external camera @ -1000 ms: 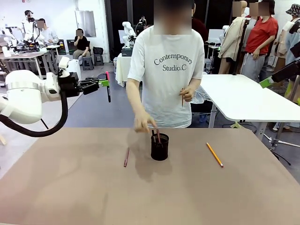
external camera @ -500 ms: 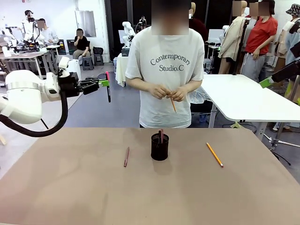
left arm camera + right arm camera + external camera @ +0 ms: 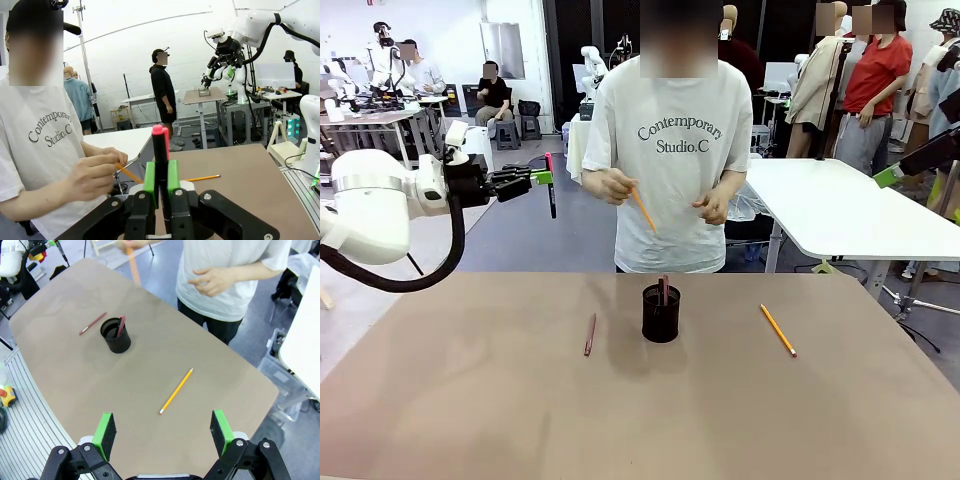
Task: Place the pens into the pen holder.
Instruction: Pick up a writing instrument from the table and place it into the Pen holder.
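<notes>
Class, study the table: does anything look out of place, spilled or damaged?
Nothing is spilled or broken. Two pens lie loose on the table: a dark-red pen left of the pen holder and a yellow pencil to its right. The left gripper holds a pink-tipped pen in the air.

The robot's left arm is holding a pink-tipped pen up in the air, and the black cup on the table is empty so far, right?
Not empty: the right wrist view shows a reddish pen standing in the black cup. The rest holds: the left arm's fingers grip the pink-tipped pen up in the air.
</notes>
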`<action>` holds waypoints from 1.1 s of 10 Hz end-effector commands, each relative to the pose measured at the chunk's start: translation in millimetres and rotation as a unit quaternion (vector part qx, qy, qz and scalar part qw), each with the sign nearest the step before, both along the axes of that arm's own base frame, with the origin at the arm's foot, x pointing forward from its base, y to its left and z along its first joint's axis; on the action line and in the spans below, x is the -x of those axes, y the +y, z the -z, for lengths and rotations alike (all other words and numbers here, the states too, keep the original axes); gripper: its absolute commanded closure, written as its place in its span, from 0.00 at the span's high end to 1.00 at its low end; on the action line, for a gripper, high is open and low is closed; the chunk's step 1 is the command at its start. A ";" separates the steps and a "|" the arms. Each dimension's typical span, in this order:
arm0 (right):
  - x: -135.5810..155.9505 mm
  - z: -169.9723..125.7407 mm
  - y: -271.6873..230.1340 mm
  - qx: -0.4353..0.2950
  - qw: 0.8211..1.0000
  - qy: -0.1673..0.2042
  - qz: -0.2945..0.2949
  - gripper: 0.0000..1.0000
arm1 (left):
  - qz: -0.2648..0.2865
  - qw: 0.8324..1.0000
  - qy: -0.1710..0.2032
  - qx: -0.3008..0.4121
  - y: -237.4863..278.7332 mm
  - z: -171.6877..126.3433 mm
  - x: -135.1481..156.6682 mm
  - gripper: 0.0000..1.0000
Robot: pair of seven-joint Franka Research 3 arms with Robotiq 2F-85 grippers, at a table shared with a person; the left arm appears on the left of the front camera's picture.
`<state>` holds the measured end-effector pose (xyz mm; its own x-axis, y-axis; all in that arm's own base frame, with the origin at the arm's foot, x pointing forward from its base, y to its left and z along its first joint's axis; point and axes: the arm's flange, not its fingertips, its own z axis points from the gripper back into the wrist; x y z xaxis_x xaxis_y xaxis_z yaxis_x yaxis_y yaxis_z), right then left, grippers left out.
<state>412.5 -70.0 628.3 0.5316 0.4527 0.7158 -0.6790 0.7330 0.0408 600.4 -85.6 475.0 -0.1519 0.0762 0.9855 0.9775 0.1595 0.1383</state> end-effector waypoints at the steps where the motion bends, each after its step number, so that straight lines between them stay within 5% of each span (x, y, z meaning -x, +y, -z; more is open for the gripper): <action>1: 0.1 -1.4 0.5 -0.007 1.000 -0.004 -0.005 1.00 | -0.004 1.000 -0.003 -0.003 0.6 -3.5 2.6 0.00; 11: 0.1 -1.4 0.5 -0.007 1.000 -0.004 -0.005 1.00 | -0.004 1.000 -0.003 -0.003 0.6 -3.5 2.6 0.00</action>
<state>412.5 -70.0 628.3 0.5316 0.4527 0.7158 -0.6790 0.7330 0.0408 600.4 -85.5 475.0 -0.1519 0.0762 0.9855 0.9775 0.1595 0.1383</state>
